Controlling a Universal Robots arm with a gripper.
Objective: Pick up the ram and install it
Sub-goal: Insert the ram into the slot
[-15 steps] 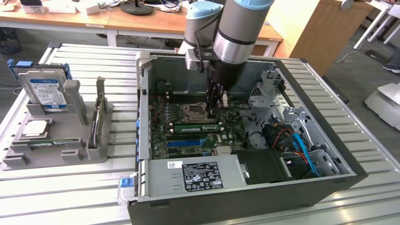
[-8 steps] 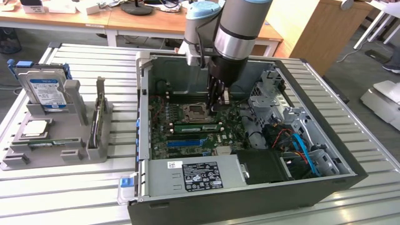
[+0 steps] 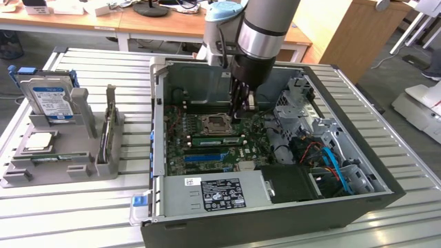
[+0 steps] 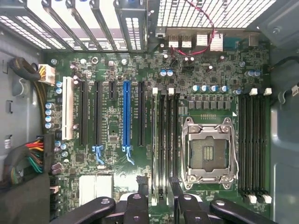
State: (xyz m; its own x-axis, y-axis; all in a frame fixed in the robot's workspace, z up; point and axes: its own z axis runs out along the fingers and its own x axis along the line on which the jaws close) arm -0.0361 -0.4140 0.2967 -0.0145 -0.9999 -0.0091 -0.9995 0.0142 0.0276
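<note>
Grey slatted metal forms the table [image 3: 76, 217] in the exterior view. On it stands one open computer case [image 3: 262, 230], and at the exterior view's left one grey holder [image 3: 82, 166]. The holder carries one hard drive [image 3: 49, 98] with a blue label, standing upright, and one square silver processor chip [image 3: 39, 140] lying flat. A narrow strip [image 3: 61, 156] lies along the holder's front ledge; I cannot tell what it is. One arm reaches down into the case, its gripper [image 3: 241, 114] hanging over the motherboard beside the single processor socket [image 3: 215, 123]. One ram [image 3: 217, 140], green with a small white label, sits in a slot just in front of that socket, below the gripper and apart from it. One power supply [image 3: 214, 192] fills the near corner of the case.

From the wrist view, the gripper [image 4: 158, 183] has its two dark fingers [image 4: 141, 186] standing apart, with bare board and memory slots showing between them and nothing clamped. The motherboard shows one empty processor socket [image 4: 208, 149], two banks of memory slots [image 4: 254, 144] flanking it, one blue expansion slot [image 4: 126, 116] and one white slot [image 4: 67, 109]. Seen from straight above, I cannot tell which slot holds the stick.
</note>
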